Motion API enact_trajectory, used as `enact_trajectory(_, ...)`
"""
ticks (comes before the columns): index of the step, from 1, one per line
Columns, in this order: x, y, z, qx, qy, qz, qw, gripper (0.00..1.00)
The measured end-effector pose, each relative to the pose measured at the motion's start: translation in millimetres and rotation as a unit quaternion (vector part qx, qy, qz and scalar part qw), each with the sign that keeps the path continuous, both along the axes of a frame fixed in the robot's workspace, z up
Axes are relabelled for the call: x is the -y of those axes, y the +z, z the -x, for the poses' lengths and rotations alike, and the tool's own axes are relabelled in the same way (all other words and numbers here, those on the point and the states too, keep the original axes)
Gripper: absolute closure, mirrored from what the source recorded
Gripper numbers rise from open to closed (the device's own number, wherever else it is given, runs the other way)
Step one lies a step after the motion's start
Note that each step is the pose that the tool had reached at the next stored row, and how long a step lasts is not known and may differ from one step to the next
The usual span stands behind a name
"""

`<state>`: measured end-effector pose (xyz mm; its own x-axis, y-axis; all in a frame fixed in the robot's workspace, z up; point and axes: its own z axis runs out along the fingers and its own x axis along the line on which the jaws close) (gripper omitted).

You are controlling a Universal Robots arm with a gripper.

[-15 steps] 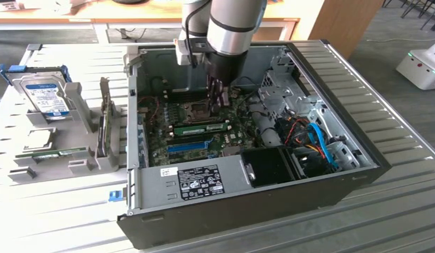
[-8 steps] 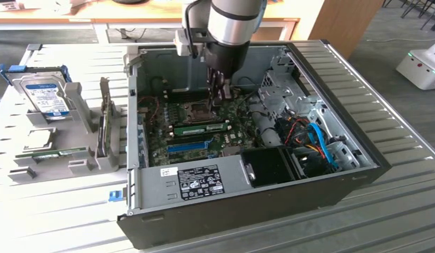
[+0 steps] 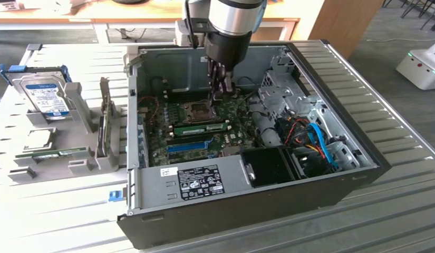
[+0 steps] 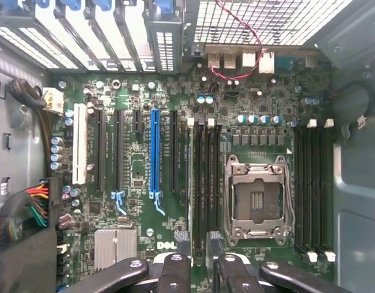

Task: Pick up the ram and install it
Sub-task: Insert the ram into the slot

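Ram (image 3: 201,128) seems seated; gripper (image 4: 202,270) hovers spread above.

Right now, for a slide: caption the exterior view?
Gripper inside the open computer case, above the motherboard with a green ram stick seated in it.

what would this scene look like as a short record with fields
gripper: open, holding nothing, inside the computer case above the circuit board
ram stick: green, standing in a slot on the circuit board, apart from the gripper
hard drive: upright in the grey rack, outside the case on the exterior view's left
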<state>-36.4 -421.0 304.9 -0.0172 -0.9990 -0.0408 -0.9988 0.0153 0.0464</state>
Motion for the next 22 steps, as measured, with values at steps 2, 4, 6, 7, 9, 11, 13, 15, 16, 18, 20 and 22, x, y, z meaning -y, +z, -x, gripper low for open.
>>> enact_trajectory(2,0.0,-0.1,0.0,0.0000,0.000,-0.0001,1.0000,0.75)
enact_trajectory(4,0.0,0.0,0.0,0.0000,0.000,0.0000,1.0000,0.75)
enact_trajectory(6,0.0,0.4,0.0,-0.0001,0.000,0.0001,1.0000,0.75)
enact_trajectory(7,0.1,1.2,0.0,-0.0002,0.000,0.0004,1.0000,0.75)
enact_trajectory(9,0.0,4.0,0.0,0.0000,0.000,0.0001,1.0000,0.75)
enact_trajectory(11,0.0,7.7,0.0,0.0000,0.000,0.0003,1.0000,0.75)
enact_trajectory(13,0.0,11.6,0.0,0.0000,0.000,0.0004,1.0000,0.75)
enact_trajectory(15,0.0,15.0,0.0,0.0000,0.000,0.0007,1.0000,0.75)
enact_trajectory(16,0.0,16.8,0.0,0.0000,0.000,0.0009,1.0000,0.75)
enact_trajectory(18,0.0,19.9,0.0,0.0000,0.000,0.0013,1.0000,0.75)
enact_trajectory(20,0.0,22.5,0.0,0.0000,0.000,0.0018,1.0000,0.75)
enact_trajectory(22,0.0,24.9,0.0,0.0000,0.000,0.0023,1.0000,0.75)
